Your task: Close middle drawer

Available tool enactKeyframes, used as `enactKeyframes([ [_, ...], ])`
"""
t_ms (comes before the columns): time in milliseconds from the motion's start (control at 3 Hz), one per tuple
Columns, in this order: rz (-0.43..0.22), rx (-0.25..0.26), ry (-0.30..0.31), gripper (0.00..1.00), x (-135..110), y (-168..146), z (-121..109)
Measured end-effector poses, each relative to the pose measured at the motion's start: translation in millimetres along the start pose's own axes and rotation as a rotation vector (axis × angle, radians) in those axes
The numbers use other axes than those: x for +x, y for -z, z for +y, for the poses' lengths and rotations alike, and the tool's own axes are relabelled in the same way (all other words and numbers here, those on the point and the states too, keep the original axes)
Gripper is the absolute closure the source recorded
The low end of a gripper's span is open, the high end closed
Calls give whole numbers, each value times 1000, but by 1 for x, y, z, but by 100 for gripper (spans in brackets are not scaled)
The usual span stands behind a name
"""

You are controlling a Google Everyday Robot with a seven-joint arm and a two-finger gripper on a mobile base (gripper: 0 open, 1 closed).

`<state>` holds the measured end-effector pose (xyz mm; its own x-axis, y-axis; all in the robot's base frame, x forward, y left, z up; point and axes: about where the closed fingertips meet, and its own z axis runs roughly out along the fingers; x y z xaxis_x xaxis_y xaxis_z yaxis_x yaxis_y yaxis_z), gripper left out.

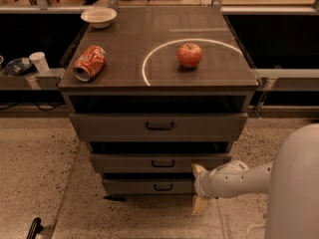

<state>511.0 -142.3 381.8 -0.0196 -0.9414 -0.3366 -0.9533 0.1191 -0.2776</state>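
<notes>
The middle drawer (124, 162) is the second of three grey fronts in the cabinet, with a small dark loop handle (163, 163). Its front stands almost in line with the top drawer (109, 127) and the lowest drawer (129, 186), with a dark gap above it. My gripper (199, 187) is at the right end of the drawer fronts, at the height of the middle and lowest drawers. Its tan fingers (199, 169) are spread apart, one above the other, holding nothing. The upper finger is against the middle drawer's front.
On the cabinet top (124, 39) are a red apple (190, 55) inside a white ring, a crushed red can (89, 62) on its side, and a white bowl (98, 17). A white cup (38, 61) stands on a ledge at the left. My white arm (294, 188) fills the lower right. The floor is speckled.
</notes>
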Motion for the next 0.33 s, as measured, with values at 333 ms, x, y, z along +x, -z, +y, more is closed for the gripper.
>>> enactKeyframes([
  [333,0,0,0,0,0,0,0],
])
